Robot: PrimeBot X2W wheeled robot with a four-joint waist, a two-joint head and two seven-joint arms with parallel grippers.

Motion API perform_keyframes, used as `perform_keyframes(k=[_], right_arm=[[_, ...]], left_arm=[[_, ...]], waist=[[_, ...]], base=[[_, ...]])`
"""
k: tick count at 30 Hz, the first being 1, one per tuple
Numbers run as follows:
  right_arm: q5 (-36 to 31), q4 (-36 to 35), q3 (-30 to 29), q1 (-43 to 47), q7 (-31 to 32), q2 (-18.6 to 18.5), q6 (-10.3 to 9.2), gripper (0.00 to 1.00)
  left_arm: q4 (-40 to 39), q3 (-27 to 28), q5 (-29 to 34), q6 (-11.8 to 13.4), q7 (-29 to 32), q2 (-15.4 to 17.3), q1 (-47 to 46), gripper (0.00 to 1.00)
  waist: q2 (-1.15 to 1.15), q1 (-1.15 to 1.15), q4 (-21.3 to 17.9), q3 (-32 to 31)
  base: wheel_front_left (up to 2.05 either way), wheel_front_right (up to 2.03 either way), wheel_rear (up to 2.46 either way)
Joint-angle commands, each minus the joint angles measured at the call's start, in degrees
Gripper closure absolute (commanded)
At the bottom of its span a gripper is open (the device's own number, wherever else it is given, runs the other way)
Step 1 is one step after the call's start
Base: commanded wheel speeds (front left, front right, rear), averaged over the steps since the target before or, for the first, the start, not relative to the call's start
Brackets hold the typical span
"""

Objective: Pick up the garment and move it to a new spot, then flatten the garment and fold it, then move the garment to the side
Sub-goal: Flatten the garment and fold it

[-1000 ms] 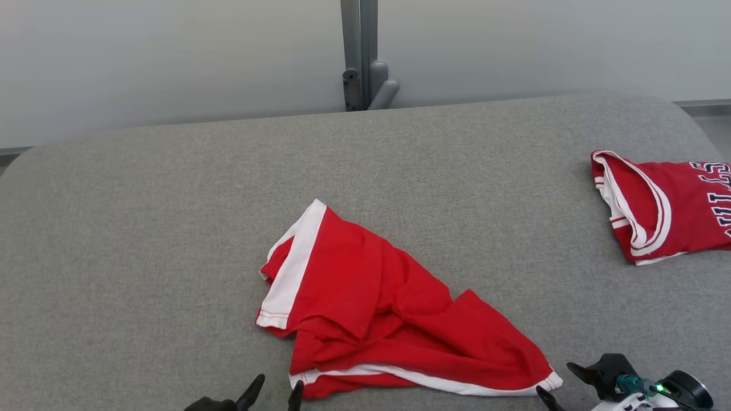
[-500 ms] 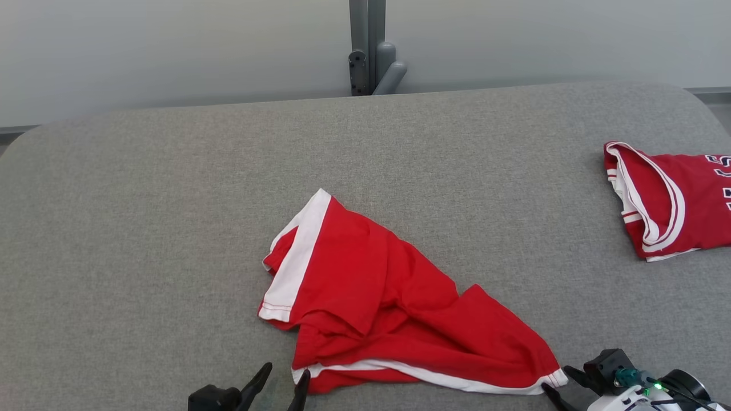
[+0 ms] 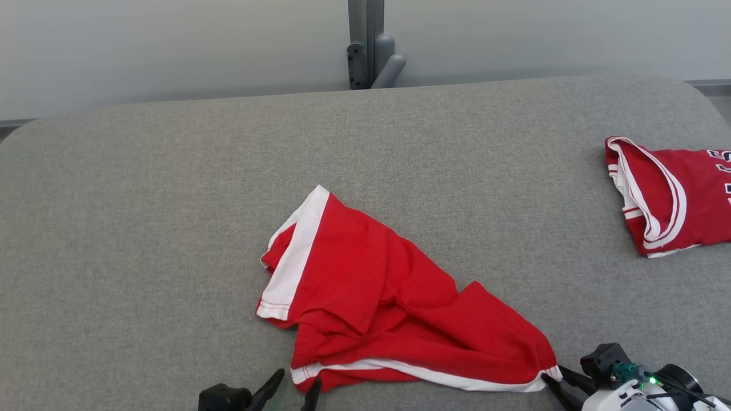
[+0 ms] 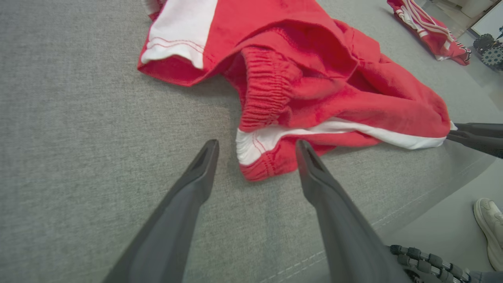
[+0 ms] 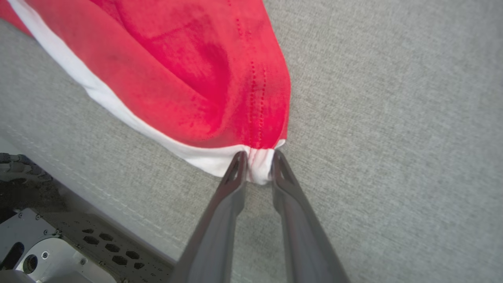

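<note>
Garment (image 3: 377, 302) of red cloth with white trim lies crumpled on the grey, fabric-covered tabletop (image 3: 171, 200), near the middle of its front edge. One white-banded end points toward the far edge and a long white hem runs along the near side.

The right gripper (image 3: 553, 373) sits at the garment's right-hand corner. In the right wrist view its two dark fingers are drawn in close and pinch the bunched white hem corner between their tips (image 5: 258, 157), with the cloth resting on the tabletop.

The left gripper (image 3: 298, 377) is spread wide at the garment's near left corner. In the left wrist view its fingertips (image 4: 256, 143) stand on either side of the white-trimmed corner beside the gathered waistband (image 4: 263, 90), and it grips nothing.

A folded red jersey (image 3: 674, 194) with white striping lies well apart, at the tabletop's right edge.
</note>
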Motion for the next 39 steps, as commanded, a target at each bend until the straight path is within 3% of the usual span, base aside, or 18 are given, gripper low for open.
perform_keyframes(k=[1, 8, 9, 12, 13, 15, 22, 28, 29, 32, 39], right_arm=[[0.26, 0.63, 0.36, -0.7, -0.14, -0.23, -0.07, 0.7], [0.72, 1.17, 0.77, -1.16, -0.44, -0.13, -0.09, 0.76], [0.76, 1.24, 0.83, -1.22, -0.54, -0.13, -0.09, 0.76], [0.54, 1.3, 1.19, -1.53, -0.7, -0.09, -0.09, 0.81], [0.65, 1.22, 1.31, -1.63, -0.85, 0.06, -0.09, 0.85], [0.74, 0.96, 1.65, -1.93, -0.94, 0.21, -0.09, 1.0], [6.4, -5.13, 0.49, -1.53, -0.94, 0.29, -0.07, 1.0], [21.57, -22.63, -9.36, 1.69, 4.12, -2.26, -0.07, 1.0], [21.57, -22.63, -9.36, 1.69, 4.12, -2.26, -0.07, 1.0], [27.8, -30.71, -14.79, 3.12, 6.77, -3.04, -0.03, 1.0], [37.87, -43.36, -23.71, 1.81, 9.43, -1.21, -0.03, 1.0]], left_arm=[[-0.18, -0.14, -0.67, -0.15, -0.09, 0.35, -1.01, 0.0], [1.0, -1.09, -2.18, -0.15, -1.12, -0.14, -2.01, 0.0], [1.36, -1.3, -2.41, -0.15, -1.27, -0.22, -2.21, 0.07], [2.74, -2.54, -2.87, -0.15, -0.97, -0.17, -3.03, 0.55], [3.22, -2.9, -3.1, -0.15, -1.17, -0.2, -3.31, 0.64], [3.82, -3.62, -3.67, -0.15, -1.58, -0.11, -3.71, 1.0], [-0.06, -5.14, -8.15, -0.15, -1.59, 2.21, -4.63, 1.0], [-23.3, -2.15, -17.73, -0.15, 5.94, 11.17, -3.41, 1.0], [-23.3, -2.15, -17.73, -0.15, 5.94, 11.17, -3.41, 1.0], [-36.29, 0.61, -20.85, 0.33, 11.47, 16.68, -4.49, 1.0], [-54.76, 8.26, -29.51, 2.1, 23.19, 25.43, -13.64, 1.0]], waist=[[0.0, 0.0, -0.07, 0.1], [0.0, 0.0, -0.34, 0.04], [0.0, 0.0, -0.38, 0.05], [0.0, 0.0, -0.53, -0.01], [0.0, 0.0, -0.6, -0.03], [0.0, 0.0, -0.77, -0.09], [0.0, 0.0, -1.66, -0.34], [0.0, 0.0, -2.77, 0.51], [0.0, 0.0, -2.77, 0.51], [0.0, 0.0, -3.08, 1.57], [0.0, 0.0, -3.73, 6.75]], base=[[0.0, 0.0, 0.0], [0.0, 0.0, 0.0], [0.0, 0.0, 0.0], [0.0, 0.0, 0.0], [0.0, 0.0, 0.0], [0.0, 0.0, 0.0], [0.0, 0.0, 0.0], [0.0, 0.0, 0.0], [0.0, 0.0, 0.0], [0.0, 0.0, 0.0], [0.0, 0.0, 0.0]])
